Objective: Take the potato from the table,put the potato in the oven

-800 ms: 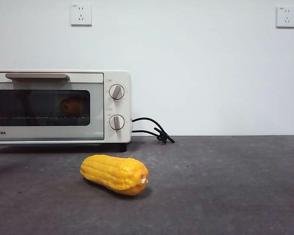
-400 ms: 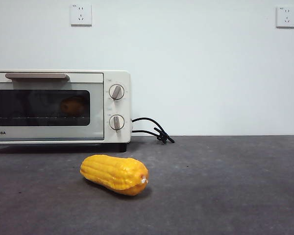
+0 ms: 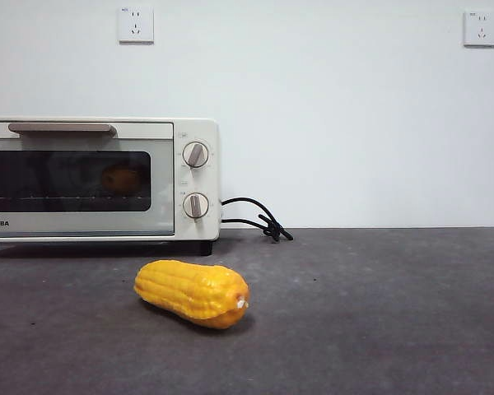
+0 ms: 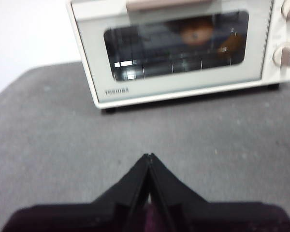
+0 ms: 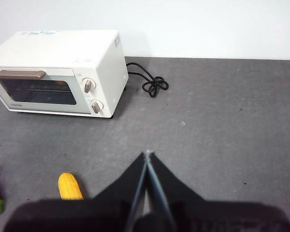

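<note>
The potato [image 3: 122, 179] sits inside the closed oven [image 3: 99, 179] at the frame's left; corn cob [image 3: 193, 292] lies lower centre; left gripper [image 4: 149, 157] and right gripper [image 5: 147, 154] are both clenched, empty

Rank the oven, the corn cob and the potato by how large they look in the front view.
1. The oven, cut by the picture's edge.
2. The corn cob, nearer the camera.
3. The potato, dim behind the oven's glass door.
</note>
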`<action>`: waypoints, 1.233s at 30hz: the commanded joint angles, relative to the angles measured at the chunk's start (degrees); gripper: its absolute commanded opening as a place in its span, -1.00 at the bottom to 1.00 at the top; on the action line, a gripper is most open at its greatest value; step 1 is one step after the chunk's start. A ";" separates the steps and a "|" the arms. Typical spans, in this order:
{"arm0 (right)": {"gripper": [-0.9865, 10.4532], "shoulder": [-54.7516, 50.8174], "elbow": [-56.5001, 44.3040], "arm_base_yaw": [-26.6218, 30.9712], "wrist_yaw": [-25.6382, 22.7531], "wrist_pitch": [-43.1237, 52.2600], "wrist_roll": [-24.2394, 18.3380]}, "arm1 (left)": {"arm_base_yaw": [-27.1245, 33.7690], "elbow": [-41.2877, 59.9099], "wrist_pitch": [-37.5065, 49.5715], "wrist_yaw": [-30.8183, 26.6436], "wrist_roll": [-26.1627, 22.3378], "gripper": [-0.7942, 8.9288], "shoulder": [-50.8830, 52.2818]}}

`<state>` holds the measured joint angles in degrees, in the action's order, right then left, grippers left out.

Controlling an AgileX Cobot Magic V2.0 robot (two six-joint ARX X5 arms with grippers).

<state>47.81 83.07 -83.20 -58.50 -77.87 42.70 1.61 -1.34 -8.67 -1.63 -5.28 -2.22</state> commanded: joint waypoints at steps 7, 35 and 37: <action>-0.82 -0.04 -0.39 -0.09 -0.07 -1.18 0.63 | 0.77 0.87 -1.07 -1.11 0.70 -0.84 1.99; -0.82 -0.04 -0.39 -0.09 -0.17 -1.18 0.52 | 0.24 0.87 -0.90 2.03 0.83 -0.85 0.33; -0.82 -0.07 -0.39 0.02 -0.48 -1.18 0.02 | 0.24 0.87 -0.90 2.03 0.83 -0.84 0.33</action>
<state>47.81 83.07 -83.18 -58.61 -77.87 42.65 1.91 -1.02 -9.96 0.21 -4.84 -1.87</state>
